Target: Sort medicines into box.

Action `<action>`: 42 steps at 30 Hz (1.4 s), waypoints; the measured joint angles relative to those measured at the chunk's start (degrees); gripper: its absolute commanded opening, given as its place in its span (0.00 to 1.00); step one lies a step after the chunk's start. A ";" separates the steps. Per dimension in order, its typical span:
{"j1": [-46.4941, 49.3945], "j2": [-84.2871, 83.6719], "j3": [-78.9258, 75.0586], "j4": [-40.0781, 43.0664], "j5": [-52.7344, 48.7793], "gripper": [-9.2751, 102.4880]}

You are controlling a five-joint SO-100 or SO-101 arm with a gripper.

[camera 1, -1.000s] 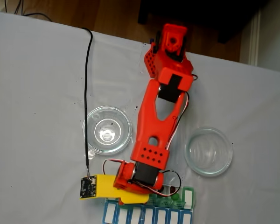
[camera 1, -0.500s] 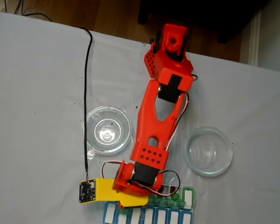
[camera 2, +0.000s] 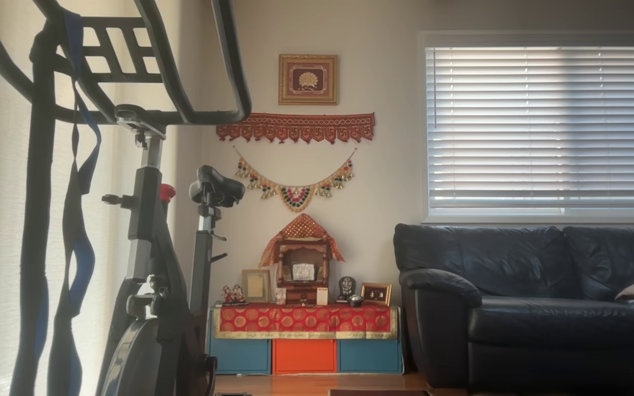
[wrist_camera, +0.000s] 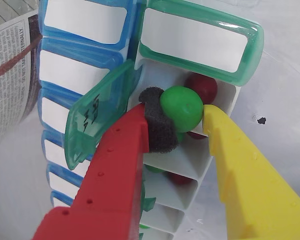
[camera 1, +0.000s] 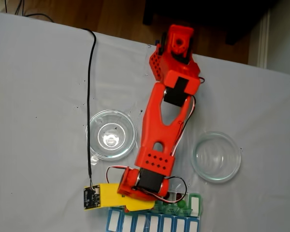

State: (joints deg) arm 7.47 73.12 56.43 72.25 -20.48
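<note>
In the wrist view my gripper (wrist_camera: 177, 114) is shut on a glossy green pill (wrist_camera: 181, 108), pinched between the dark foam pad of the red finger (wrist_camera: 157, 122) and the tip of the yellow finger (wrist_camera: 215, 130). The pill hangs just over an open white compartment of the box (wrist_camera: 182, 160), where a red pill (wrist_camera: 202, 86) lies. A green lid (wrist_camera: 97, 120) stands open beside it. More red and green pills show in the compartments below. In the fixed view the gripper (camera 1: 151, 208) reaches over the box (camera 1: 154, 223) at the table's bottom edge.
Two empty clear glass dishes stand on the white cloth, one left of the arm (camera 1: 111, 134) and one right (camera 1: 216, 156). A black cable (camera 1: 89, 96) runs down to the wrist camera. Newspaper (wrist_camera: 10, 65) lies beyond the box's blue row.
The arm stays almost still over the box. The yellow wrist part shifted a few pixels left, then back right.
</note>
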 measured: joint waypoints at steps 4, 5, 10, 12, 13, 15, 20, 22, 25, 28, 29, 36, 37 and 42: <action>0.00 -3.43 -3.60 3.52 -0.70 0.26; 0.00 -4.04 -4.75 4.31 -0.79 0.26; 0.00 -6.33 -10.28 8.09 -1.49 0.29; 0.00 -6.68 -11.51 9.32 -1.93 0.30; 0.00 -6.86 -11.87 9.58 -2.11 0.31; 0.00 -7.47 -13.18 10.81 -2.46 0.31; 0.00 -8.44 -15.12 13.01 -2.99 0.31; 0.00 -8.44 -15.29 13.36 -3.25 0.31; 0.00 -8.44 -15.29 13.80 -3.43 0.31; 0.00 -8.44 -15.38 14.24 -3.78 0.30; 0.00 -8.44 -15.38 14.59 -3.96 0.28; 0.97 -8.44 -16.79 19.78 -6.33 0.11; 1.23 -8.44 -17.31 21.45 -6.68 0.10; 2.72 -9.14 -25.49 31.82 -7.91 0.10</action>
State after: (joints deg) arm 10.20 63.98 30.94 104.06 -28.39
